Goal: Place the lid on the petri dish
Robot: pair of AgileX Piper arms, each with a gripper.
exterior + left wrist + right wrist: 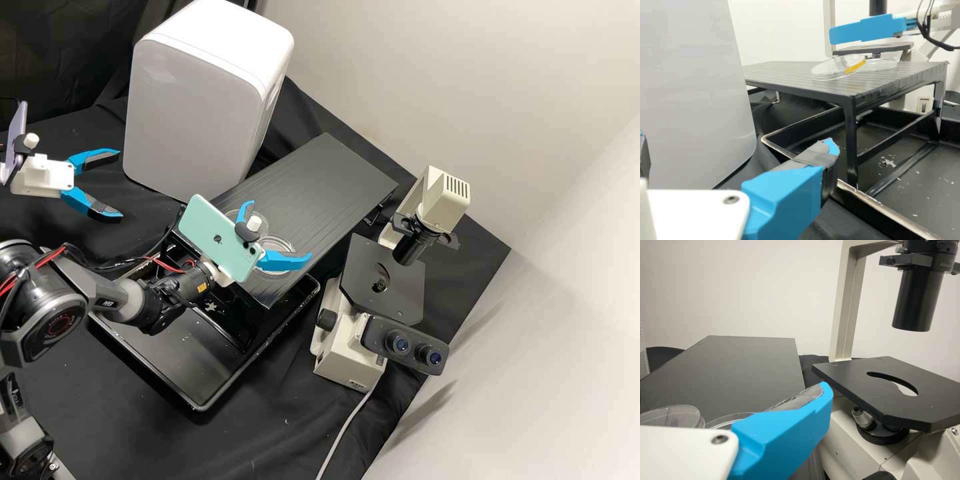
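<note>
**High view: right gripper spread over the petri dish, lid tilted beside it**

High view places the clear petri dish on the black ribbed platform, near the platform's 7 o'clock end. The platform stands over a black tray on the cloth-covered bench. The right gripper hangs over this end with a teal phone clamped on its wrist. Its two blue fingers are spread wide, one at the dish's 10 o'clock and one at its 4 o'clock, so the dish sits between them. Whether either finger touches the dish or the lid, I cannot tell.

Left wrist view shows the lid not seated on the dish. It leans at a slant just beside the dish, with its low edge on the platform and its raised edge at the dish's rim. A small orange strip shows on the raised side. One blue finger of the right gripper reaches across above both pieces.

The left gripper is well apart from the platform, at 9 o'clock of it in the high view. Its fingers are spread wide with nothing between them. It sits just beside the white box, which stands at the platform's 10 o'clock. The microscope stands at the platform's 4 o'clock, its flat black stage close by in the right wrist view.
</note>
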